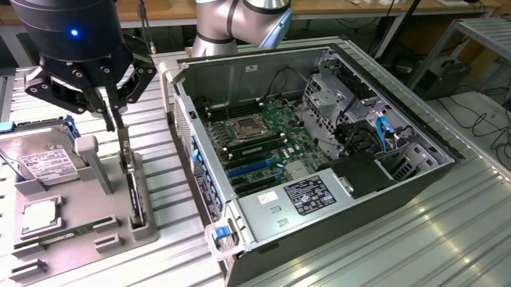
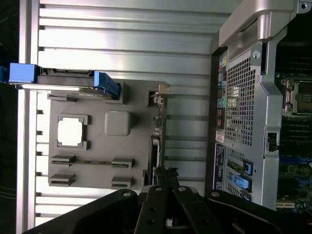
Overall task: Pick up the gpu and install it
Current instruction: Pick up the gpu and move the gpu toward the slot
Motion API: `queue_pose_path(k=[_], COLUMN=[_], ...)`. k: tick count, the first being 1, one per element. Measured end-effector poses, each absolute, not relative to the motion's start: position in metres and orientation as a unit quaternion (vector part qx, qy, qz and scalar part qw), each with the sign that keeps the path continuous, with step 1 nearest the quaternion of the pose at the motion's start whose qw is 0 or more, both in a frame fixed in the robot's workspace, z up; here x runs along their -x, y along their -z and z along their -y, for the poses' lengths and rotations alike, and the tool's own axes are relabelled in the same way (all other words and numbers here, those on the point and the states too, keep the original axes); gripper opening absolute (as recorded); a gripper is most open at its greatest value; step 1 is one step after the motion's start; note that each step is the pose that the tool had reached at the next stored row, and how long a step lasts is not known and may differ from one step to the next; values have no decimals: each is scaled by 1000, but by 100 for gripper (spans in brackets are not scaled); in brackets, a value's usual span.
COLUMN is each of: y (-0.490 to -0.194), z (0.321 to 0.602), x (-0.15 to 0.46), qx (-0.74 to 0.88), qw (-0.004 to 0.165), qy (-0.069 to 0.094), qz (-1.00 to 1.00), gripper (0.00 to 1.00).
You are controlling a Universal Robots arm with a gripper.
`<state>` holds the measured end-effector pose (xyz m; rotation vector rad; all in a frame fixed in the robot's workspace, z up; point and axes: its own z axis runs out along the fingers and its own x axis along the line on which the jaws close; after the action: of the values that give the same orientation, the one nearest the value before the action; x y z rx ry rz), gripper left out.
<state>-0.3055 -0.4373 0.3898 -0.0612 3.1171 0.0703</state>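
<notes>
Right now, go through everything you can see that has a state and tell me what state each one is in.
gpu: standing on edge in the gray holder, not in the case.
gripper: low, at the gpu's upper edge.
hard drive: propped upright in the holder.
processor chip: lying flat in its recess.
memory stick: lying in its holder slots.
computer case: on its side, panel off, open upward.

Silver ribbed metal counter [image 1: 447,239]: smooth, glossy under glare. Flat grey plastic holder tray [image 1: 80,209]: matt. Open grey sheet-metal computer case [image 1: 264,209]: dull satin, perforated rear panel [image 2: 239,97]. Black-linked claw [image 1: 118,128]: matt. Silver boxy hard drive [image 1: 30,141]: white paper label [image 1: 44,164].
</notes>
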Motion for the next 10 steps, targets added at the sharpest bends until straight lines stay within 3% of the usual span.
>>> queue_pose_path(k=[6, 8, 9, 10], y=[-390, -389, -387, -382], z=[437, 437, 437, 437], x=[306, 306, 306, 306], qx=[19, 19, 17, 9], qw=[12, 12, 12, 12], qy=[-23, -23, -23, -22], qz=[-999, -999, -1000, -1000], gripper=[54, 54, 60, 60])
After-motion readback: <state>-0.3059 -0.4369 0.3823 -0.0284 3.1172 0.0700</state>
